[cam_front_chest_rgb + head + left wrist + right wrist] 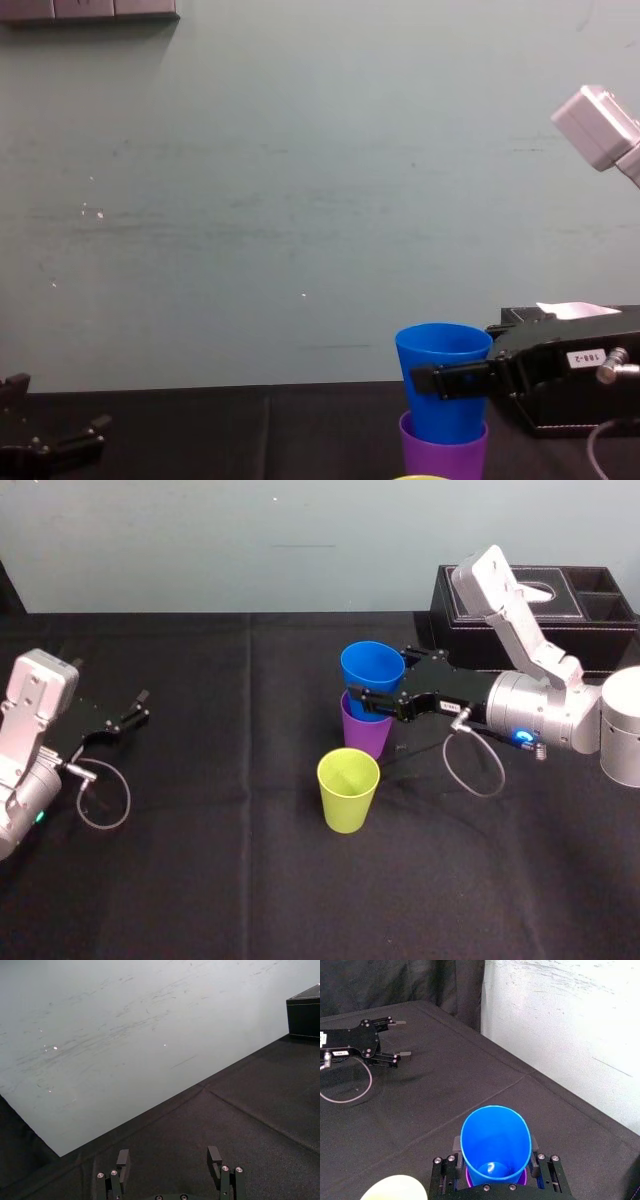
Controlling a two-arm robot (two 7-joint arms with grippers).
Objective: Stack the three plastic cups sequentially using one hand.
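Observation:
The blue cup (372,667) (495,1135) (443,352) stands upright with its base nested in the purple cup (366,737) (443,454) near the table's middle. My right gripper (378,677) (495,1156) (442,381) reaches in from the right and is opening around the blue cup, one finger on each side of its wall. The yellow-green cup (348,790) (395,1188) stands alone, upright, just in front of the pair. My left gripper (138,707) (168,1157) rests open at the table's left side, far from the cups.
A black tissue box (560,600) (304,1010) sits at the back right, behind my right arm. A black cloth (220,880) covers the table, and a pale wall (300,200) stands right behind it.

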